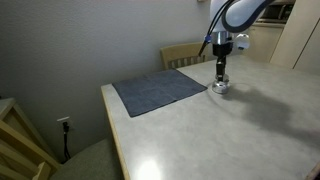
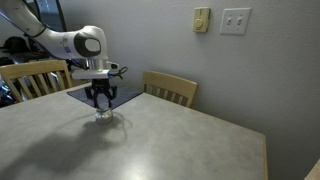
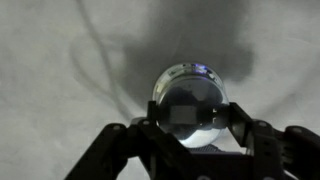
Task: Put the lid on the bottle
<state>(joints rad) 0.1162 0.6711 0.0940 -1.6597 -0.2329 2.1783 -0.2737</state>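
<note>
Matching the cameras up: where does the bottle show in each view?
Exterior view: bottle right of centre, off the mat's corner.
Exterior view: bottle left of centre, before the mat.
Wrist view: bottle mid-frame.
Shared landmark: the tool, right at the bottle in every view.

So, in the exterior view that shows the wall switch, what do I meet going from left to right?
wooden chair → gripper, with the bottle at its fingertips → second wooden chair → beige wall box → wall switch
</note>
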